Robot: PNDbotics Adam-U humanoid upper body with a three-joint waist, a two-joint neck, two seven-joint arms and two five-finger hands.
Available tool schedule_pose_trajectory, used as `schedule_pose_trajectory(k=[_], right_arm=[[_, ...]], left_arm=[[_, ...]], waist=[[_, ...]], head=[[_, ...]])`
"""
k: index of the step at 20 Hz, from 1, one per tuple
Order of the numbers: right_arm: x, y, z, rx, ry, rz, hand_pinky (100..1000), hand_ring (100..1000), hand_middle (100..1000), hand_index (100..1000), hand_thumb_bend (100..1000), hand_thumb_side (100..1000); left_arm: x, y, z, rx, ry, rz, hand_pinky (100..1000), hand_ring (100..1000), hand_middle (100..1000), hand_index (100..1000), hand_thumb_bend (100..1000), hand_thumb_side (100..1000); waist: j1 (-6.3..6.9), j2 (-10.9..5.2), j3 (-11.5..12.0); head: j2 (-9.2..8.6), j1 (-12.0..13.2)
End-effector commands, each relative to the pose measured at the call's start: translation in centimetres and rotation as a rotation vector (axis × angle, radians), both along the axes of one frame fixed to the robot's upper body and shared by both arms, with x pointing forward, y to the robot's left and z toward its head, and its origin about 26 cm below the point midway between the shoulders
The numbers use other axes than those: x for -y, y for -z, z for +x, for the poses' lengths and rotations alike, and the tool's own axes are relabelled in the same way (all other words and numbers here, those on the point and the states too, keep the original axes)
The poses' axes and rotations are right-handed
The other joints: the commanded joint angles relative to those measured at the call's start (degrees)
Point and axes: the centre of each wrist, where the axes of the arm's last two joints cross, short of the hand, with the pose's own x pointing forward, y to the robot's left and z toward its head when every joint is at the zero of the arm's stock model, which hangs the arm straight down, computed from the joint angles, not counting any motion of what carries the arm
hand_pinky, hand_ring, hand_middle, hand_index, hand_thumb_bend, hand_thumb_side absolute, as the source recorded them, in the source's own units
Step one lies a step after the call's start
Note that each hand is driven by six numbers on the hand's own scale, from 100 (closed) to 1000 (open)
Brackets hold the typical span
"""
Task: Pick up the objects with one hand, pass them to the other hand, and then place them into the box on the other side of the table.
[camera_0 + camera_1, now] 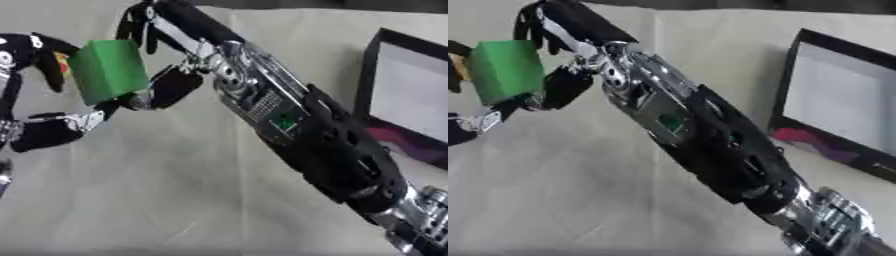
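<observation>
A green block [506,70] is held above the cloth-covered desk [579,200] at the upper left, pinched by the right hand [557,60], whose arm crosses from the lower right. The left hand [467,122] is seen touching it. A black-rimmed box [794,80] is set at the right.

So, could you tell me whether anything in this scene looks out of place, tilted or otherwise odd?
Only one thing: the green block sits tilted in mid-air between the right hand and the left hand, which suits a handover. The box at the right lies undisturbed, with something pink by its near edge.
</observation>
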Motion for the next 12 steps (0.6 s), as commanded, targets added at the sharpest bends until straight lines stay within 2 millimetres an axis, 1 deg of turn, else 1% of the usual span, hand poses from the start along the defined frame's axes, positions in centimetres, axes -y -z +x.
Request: schedule_pose_trajectory(k=[1,2,4,6,8,9,10,12], right_arm=[[-0.22,-0.77,-0.39,0.022,-0.041,0.037,769,467,293,405,679,100],[-0.13,-0.77,-0.35,0.021,-0.051,0.051,762,450,266,376,676,100],[0.0,-0.76,-0.25,0.021,-0.07,0.078,755,438,256,365,676,100],[0.06,-0.76,-0.19,0.022,-0.088,0.099,752,417,225,334,676,100],[0.08,-0.78,-0.24,0.029,-0.104,0.106,751,410,217,321,676,100],[0.1,-0.8,-0.28,0.032,-0.112,0.107,751,409,216,320,676,100],[0.15,-0.8,-0.29,0.033,-0.117,0.105,748,401,209,314,676,100],[0.25,-0.71,-0.23,0.03,-0.118,0.097,744,395,209,311,679,100]], left_arm=[[0.46,-0.58,-0.28,0.018,0.035,-0.004,493,330,326,408,594,100],[0.39,-0.51,-0.25,0.014,0.032,-0.001,500,340,337,419,598,100],[0.26,-0.4,-0.19,0.003,0.025,0.006,495,338,336,418,597,100],[0.2,-0.38,-0.14,-0.006,0.023,0.01,497,340,337,418,597,100],[0.15,-0.37,-0.09,-0.019,0.021,0.022,535,394,392,468,645,100],[0.11,-0.36,-0.08,-0.027,0.021,0.032,539,399,397,474,649,100],[0.04,-0.35,-0.06,-0.035,0.018,0.04,566,431,426,506,669,100],[-0.08,-0.33,-0.05,-0.046,0.012,0.044,596,468,461,545,712,100]], waist=[[0.37,-0.87,0.07],[0.37,-0.85,0.05],[0.37,-0.83,0.03],[0.39,-0.83,0.04],[0.39,-0.83,0.04],[0.38,-0.84,0.02],[0.37,-0.85,0.01],[0.35,-0.86,0.04]], head=[[0.0,0.05],[0.0,0.04],[0.04,0.03],[0.07,0.02],[0.1,0.02],[0.14,0.05],[0.15,0.09],[0.2,0.09]])
